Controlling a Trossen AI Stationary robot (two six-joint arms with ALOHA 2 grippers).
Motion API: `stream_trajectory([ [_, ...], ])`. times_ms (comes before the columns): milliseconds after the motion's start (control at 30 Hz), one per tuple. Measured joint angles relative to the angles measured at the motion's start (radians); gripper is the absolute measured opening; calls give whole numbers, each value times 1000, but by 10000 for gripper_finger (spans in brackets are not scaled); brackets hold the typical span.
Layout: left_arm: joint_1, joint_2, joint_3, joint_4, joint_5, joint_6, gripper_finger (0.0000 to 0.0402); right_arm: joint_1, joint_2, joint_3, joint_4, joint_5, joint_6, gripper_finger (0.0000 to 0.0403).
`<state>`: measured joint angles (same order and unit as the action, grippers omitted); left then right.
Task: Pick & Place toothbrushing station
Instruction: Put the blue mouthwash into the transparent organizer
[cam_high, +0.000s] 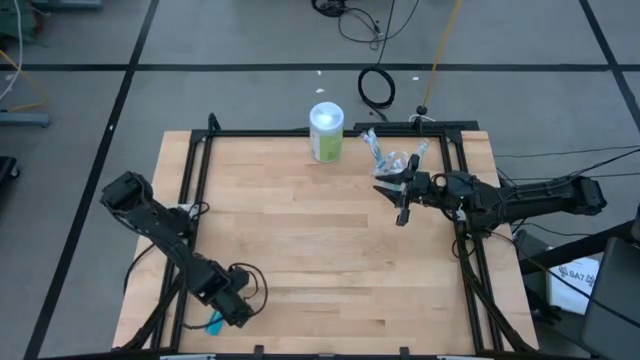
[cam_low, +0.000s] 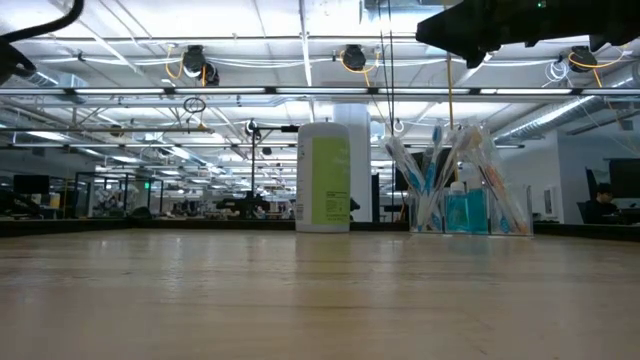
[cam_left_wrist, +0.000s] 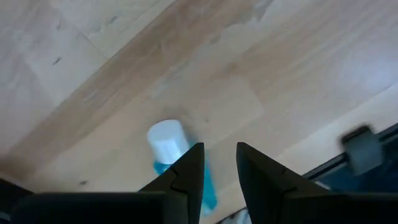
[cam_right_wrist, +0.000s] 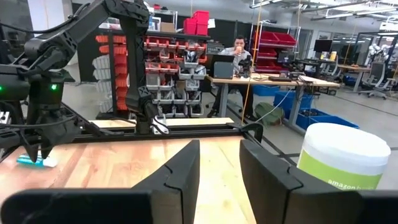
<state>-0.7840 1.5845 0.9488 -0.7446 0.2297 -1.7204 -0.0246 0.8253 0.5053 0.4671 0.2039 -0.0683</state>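
A clear plastic cup (cam_high: 398, 160) (cam_low: 462, 200) stands at the table's far right. It holds several toothbrushes and teal tubes, all upright or leaning. One teal, white-capped tube (cam_left_wrist: 166, 142) (cam_high: 212, 325) (cam_right_wrist: 35, 160) lies flat at the near left corner. My left gripper (cam_left_wrist: 219, 163) (cam_high: 228, 316) points down just above that tube and is open with nothing in its gap. The tube's body runs under one finger (cam_left_wrist: 186, 174), outside the gap. My right gripper (cam_right_wrist: 219, 168) (cam_high: 393, 200) hovers level and open, just nearer than the cup. My left gripper stands over the lying tube's body (cam_left_wrist: 208, 196), which disappears behind one finger. I cannot tell whether that finger touches it. The tube lies flat on the table, its white cap (cam_left_wrist: 166, 138) clear of the fingers.
A white canister with a green label (cam_high: 326, 131) (cam_low: 323, 176) (cam_right_wrist: 343, 155) stands at the far edge, left of the cup. A black frame rail (cam_high: 195, 180) borders the wooden top. Bare wood (cam_high: 320, 250) fills the middle. A person sits at a desk in the room beyond.
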Motion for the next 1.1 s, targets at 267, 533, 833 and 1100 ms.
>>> stream_trajectory([
  [267,-3,0,0,-83,-6,32,115,0,0,0,24,0,-3,105],
  [533,-18,0,1,-99,17,9,187,0,0,0,22,0,1,105],
  [833,-81,0,0,-86,-31,-114,218,0,0,0,22,0,3,105],
  [1100,-136,0,-2,-53,-119,-207,218,0,0,0,22,0,4,105],
])
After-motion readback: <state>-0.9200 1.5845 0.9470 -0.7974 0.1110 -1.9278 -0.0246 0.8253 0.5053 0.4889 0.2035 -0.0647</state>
